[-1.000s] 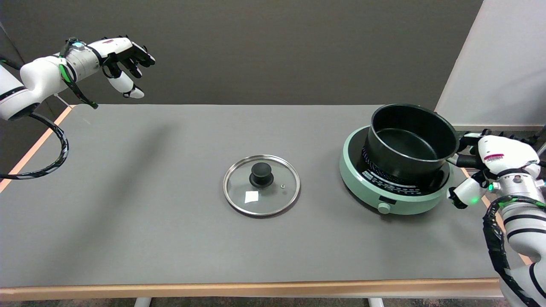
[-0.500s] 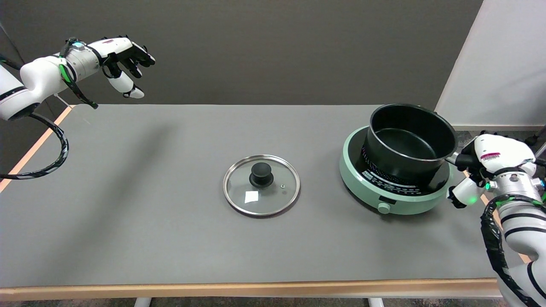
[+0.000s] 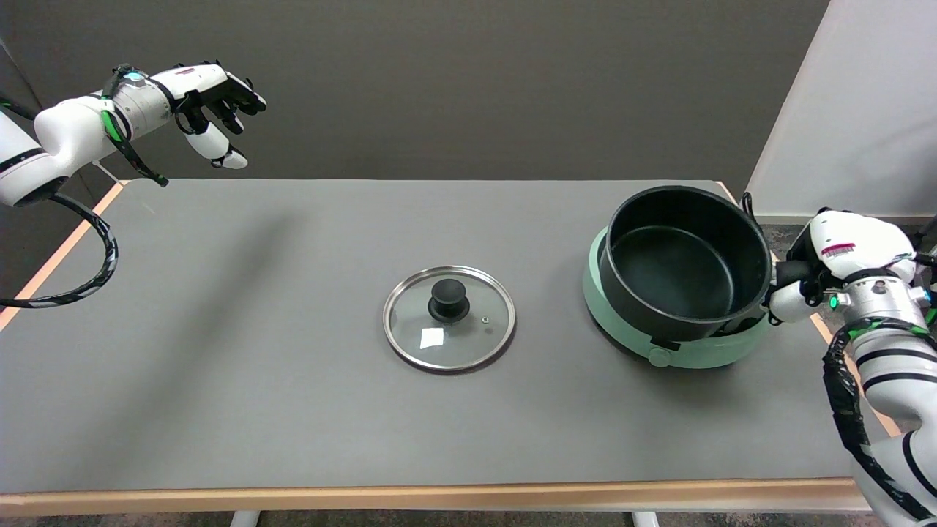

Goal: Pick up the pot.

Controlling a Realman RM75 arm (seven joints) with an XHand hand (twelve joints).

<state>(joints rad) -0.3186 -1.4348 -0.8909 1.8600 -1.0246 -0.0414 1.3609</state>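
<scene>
Pot (image 3: pixel 677 271) now higher and tilted over the green cooker (image 3: pixel 684 355), handle clasped in right hand (image 3: pixel 823 271).

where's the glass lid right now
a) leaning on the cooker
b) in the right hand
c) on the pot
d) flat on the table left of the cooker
d: the glass lid lies flat on the table, well left of the green cooker, while the right hand holds the open pot.
</scene>
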